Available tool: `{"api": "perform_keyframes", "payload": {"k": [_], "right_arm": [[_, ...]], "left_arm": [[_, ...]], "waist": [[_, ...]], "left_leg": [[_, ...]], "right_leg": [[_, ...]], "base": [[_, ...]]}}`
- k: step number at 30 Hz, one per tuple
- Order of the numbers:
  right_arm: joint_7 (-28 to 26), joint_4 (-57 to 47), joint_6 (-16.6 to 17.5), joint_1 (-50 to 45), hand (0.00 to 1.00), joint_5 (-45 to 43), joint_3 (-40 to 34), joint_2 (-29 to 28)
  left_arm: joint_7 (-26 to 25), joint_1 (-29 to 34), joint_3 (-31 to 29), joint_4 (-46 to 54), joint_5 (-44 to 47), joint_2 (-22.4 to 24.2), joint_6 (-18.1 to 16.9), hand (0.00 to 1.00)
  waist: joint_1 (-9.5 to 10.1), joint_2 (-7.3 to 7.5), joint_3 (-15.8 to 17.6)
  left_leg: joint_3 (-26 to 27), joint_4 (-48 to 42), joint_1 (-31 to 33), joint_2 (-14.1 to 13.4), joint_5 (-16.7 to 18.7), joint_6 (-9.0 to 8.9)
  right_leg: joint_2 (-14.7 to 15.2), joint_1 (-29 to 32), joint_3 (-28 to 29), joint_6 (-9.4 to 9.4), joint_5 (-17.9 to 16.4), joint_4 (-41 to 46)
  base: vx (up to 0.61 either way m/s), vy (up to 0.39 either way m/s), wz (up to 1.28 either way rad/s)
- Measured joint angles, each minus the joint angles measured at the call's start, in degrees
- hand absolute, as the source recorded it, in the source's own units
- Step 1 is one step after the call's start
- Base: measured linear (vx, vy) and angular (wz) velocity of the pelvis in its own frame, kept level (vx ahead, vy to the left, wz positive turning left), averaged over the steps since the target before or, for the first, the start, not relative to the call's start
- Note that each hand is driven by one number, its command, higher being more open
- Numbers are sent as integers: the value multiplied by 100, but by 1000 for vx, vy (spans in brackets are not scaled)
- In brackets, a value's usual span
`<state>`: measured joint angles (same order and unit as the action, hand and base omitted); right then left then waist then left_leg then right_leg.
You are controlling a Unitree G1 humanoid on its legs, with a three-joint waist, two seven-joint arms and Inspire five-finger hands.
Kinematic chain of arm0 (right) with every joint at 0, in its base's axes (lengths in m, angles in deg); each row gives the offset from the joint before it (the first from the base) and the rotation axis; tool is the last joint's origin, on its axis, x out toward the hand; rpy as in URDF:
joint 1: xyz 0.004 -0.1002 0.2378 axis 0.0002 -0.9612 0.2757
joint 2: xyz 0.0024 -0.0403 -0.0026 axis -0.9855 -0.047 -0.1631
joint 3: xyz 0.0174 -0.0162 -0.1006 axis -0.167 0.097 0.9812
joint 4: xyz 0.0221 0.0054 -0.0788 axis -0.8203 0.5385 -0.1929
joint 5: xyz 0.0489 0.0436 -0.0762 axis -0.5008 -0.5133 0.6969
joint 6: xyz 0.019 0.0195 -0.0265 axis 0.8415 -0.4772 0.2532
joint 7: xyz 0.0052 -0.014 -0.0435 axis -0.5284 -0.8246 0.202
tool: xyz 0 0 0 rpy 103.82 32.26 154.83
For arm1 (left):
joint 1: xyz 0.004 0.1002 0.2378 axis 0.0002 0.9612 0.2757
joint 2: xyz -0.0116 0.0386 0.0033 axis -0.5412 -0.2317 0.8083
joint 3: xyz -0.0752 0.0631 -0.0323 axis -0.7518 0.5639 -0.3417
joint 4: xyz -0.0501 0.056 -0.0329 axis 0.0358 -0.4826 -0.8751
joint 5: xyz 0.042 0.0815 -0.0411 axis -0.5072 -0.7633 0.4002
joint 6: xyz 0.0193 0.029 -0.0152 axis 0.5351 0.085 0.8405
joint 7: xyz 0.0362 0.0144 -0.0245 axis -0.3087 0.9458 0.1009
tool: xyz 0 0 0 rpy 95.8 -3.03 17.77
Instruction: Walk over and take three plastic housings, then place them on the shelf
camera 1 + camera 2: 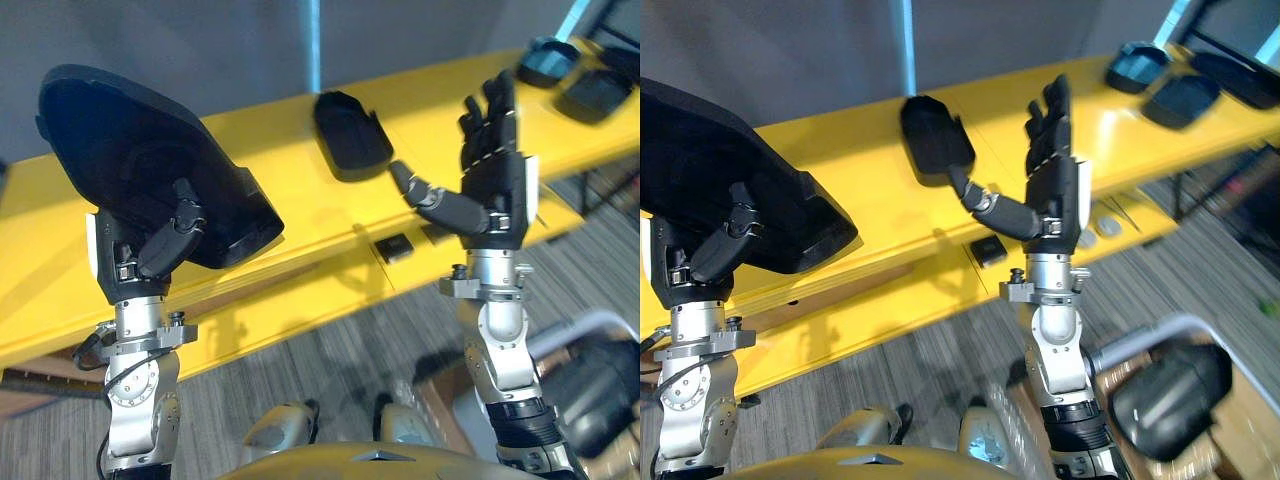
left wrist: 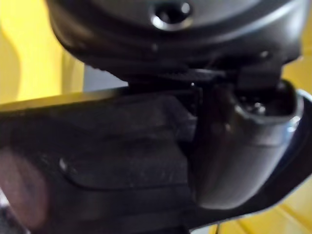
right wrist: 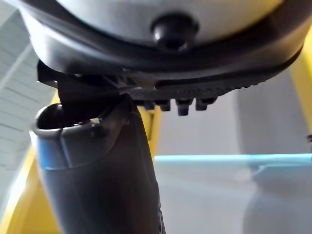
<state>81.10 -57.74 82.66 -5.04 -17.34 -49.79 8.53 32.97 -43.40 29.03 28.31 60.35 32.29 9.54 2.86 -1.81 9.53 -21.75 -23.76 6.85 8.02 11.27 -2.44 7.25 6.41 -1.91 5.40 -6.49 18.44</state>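
Fig. Robot standing before a yellow shelf [image 1: 280, 120], seen from the head camera. The left hand [image 1: 140, 255] is raised and closed on one large black plastic housing [image 1: 150, 150]: its thumb [image 2: 243, 146] is curled over the inner face of the part, which sits tilted above the near left stretch of the shelf. The right hand [image 1: 495, 195] is raised and empty, with its fingers straight and pointing upward and its thumb [image 3: 97, 185] spread out to the side. A second housing [image 1: 350, 135] lies alone on the top of the shelf, between the two hands and farther back. Two more housings [image 1: 1137, 65] [image 1: 1180, 100] lie close together at the far right end; a dark shape beyond them cannot be identified. One small black square block [image 1: 393, 248] rests on the lower ledge, just beside the right hand.
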Motion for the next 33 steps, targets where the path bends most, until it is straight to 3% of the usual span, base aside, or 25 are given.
{"api": "perform_keyframes", "payload": {"k": [1, 3, 6, 11, 15, 17, 18, 20, 22, 23, 24, 25, 26, 27, 28, 29, 33], "right_arm": [[26, -11, 2, 143, 100, 0, -60, 33], [15, -13, 2, 279, 100, 5, -96, 127], [-60, -20, -2, 268, 100, 4, -360, 141], [-313, -21, -9, -118, 100, -70, -746, -82], [-535, -20, -37, -381, 100, -286, -843, -188], [-629, -15, -62, -482, 100, -402, -871, -188], [-620, -16, -61, -506, 100, -398, -918, -232], [-537, -12, -49, -505, 100, -391, -975, -322], [-365, -5, 6, -504, 100, -388, -978, -226], [-334, 2, 11, -506, 100, -385, -983, -192], [-287, 45, 34, -507, 100, -373, -991, -197], [-164, 106, 27, -568, 100, -375, -983, -288], [-125, 109, 26, -660, 100, -387, -903, -398], [-130, 111, 25, -689, 100, -390, -845, -450], [-145, 112, 22, -743, 100, -385, -723, -583], [-146, 111, 16, -758, 100, -327, -506, -664], [-257, 109, 2, -747, 100, 32, -302, -647]], "left_arm": [[32, 15, 8, 58, -31, 56, -3, 0], [153, 3, 20, 79, -149, 72, -6, 0], [296, 2, 228, 62, -231, 80, -5, 0], [312, 21, 389, 52, -249, 156, 61, 0], [319, 91, 397, 52, -457, 223, 137, 0], [310, 117, 420, 50, -649, 231, 222, 0], [315, 116, 468, 12, -793, 219, 259, 0], [327, 59, 604, -121, -990, 205, 310, 0], [363, -91, 766, -329, -1114, 166, 454, 0], [400, -125, 807, -367, -1114, 138, 503, 0], [437, -157, 807, -381, -1113, 102, 563, 0], [474, -248, 783, -387, -1097, -34, 754, 0], [561, -284, 690, -366, -1085, -170, 867, 0], [618, -284, 620, -354, -1052, -218, 893, 0], [707, -284, 535, -342, -945, -300, 962, 0], [797, -285, 443, -309, -871, -346, 1086, 0], [929, -503, 596, -157, -841, -606, 1309, 0]], "waist": [[49, -105, -47], [114, -182, -102], [10, -219, -130], [4, -194, -151], [-7, -199, -155], [-28, -175, -138], [-123, -151, -99], [-240, -142, -68], [-316, -266, -122], [-326, -365, -157], [-340, -362, -154], [-334, -210, -127], [-339, -74, -91], [-341, -29, -62], [-310, 25, -48], [-318, 35, -54], [-329, 111, -102]], "left_leg": [[389, 44, 19, -342, 47, 38], [1068, 204, 32, -819, 5, 34], [2022, 675, -50, -1239, -324, -44], [1936, 1284, -344, -946, -721, -9], [2021, 1146, -201, -873, -797, -16], [2181, 1171, -105, -856, -842, -116], [2559, 1000, -9, -1027, -676, -26], [2908, 755, 110, -1391, -645, -132], [2998, 913, -18, -1723, -803, -350], [2982, 1034, -167, -1797, -844, -383], [3079, 1092, -231, -1777, -933, -580], [3299, 1035, -355, -1470, -763, -442], [3459, 874, -341, -1317, -581, -268], [3541, 809, -341, -1288, -508, -220], [3673, 699, -340, -1285, -388, -153], [3806, 676, -398, -1335, -360, -110], [3934, 680, -338, -1418, -361, -93]], "right_leg": [[-147, -194, -244, -105, 28, -202], [-251, -456, -574, -211, 50, -481], [-157, -716, -1058, -248, 64, -758], [95, -1049, -1368, -180, 103, -1043], [183, -1102, -1571, -144, 73, -1040], [296, -1133, -1728, -138, 76, -1037], [388, -1178, -1899, -112, 90, -999], [595, -1241, -2010, -33, 81, -909], [906, -1215, -1943, 258, 24, -775], [991, -1174, -1827, 419, 1, -702], [1099, -1147, -1768, 517, -1, -659], [1381, -1162, -1574, 521, -4, -683], [1549, -1162, -1430, 392, 46, -769], [1598, -1136, -1387, 266, 116, -773], [1615, -1063, -1352, 169, 357, -764], [1516, -1036, -1401, 221, 600, -839], [1339, -1087, -1425, 314, 982, -1274]], "base": [[161, -209, 67], [148, -216, 74], [103, -109, 82], [49, 40, 39], [-37, 36, 34], [-80, 56, 41], [-77, 99, 60], [-60, 140, 44], [-43, 364, -1], [-18, 405, -18], [13, 332, -36], [10, 387, -42], [14, 353, -48], [8, 363, -53], [20, 269, -63], [22, 225, -56], [36, 56, -23]]}}
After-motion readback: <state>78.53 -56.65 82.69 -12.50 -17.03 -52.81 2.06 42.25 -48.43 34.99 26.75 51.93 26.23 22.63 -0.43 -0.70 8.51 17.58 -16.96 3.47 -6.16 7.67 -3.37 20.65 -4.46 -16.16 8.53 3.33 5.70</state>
